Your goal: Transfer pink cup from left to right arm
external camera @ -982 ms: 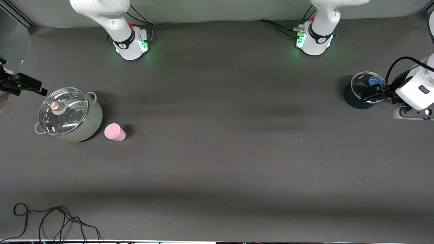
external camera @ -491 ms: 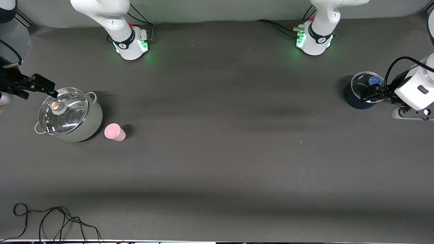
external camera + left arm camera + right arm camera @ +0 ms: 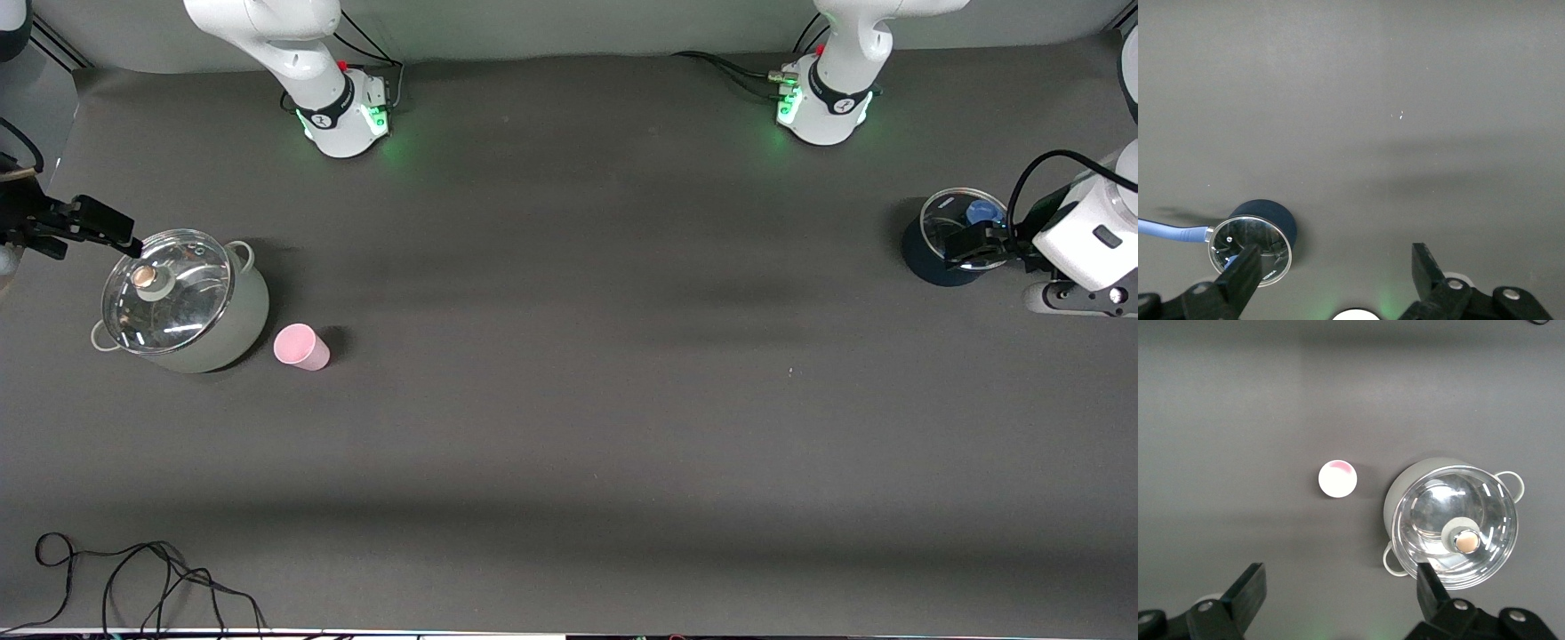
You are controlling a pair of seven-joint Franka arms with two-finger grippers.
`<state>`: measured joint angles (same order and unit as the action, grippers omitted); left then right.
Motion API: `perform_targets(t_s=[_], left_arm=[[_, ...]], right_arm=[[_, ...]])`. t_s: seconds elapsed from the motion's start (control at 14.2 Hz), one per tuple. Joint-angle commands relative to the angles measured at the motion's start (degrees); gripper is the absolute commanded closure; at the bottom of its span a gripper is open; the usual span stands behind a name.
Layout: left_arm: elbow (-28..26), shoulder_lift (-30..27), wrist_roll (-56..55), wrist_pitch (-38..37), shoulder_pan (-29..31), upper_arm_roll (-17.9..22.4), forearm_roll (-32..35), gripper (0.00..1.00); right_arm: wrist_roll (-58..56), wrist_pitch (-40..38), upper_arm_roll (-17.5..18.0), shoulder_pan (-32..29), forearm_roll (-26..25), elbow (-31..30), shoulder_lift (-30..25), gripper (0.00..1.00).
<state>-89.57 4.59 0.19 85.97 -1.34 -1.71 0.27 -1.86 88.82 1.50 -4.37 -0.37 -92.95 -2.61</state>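
Front view showed the pink cup upright on the worktop just beside the lidded pot, both pincers, left and right, gaping empty, so reaching might bump the pot.

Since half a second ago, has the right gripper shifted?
Yes. The right gripper has pulled back slightly from the glass-lidded pot, toward the right arm's end of the table; its tip barely overlaps the lid's rim.
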Motion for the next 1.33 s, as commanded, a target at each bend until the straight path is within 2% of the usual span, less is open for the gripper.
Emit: perform_targets(t_s=[0.0,1.26], left_arm=[[-0.3,-0.5,-0.5,-0.4,-0.5,0.2,0.0,0.0],[-0.5,-0.2,-0.5,-0.5,-0.9,0.2,0.1,0.0]], right_arm=[[-0.2,-0.3,-0.7,0.8,1.7,0.8,0.5,0.0],[-0.9,0.0,-1.1,0.8,1.8,1.0,1.6,0.0]])
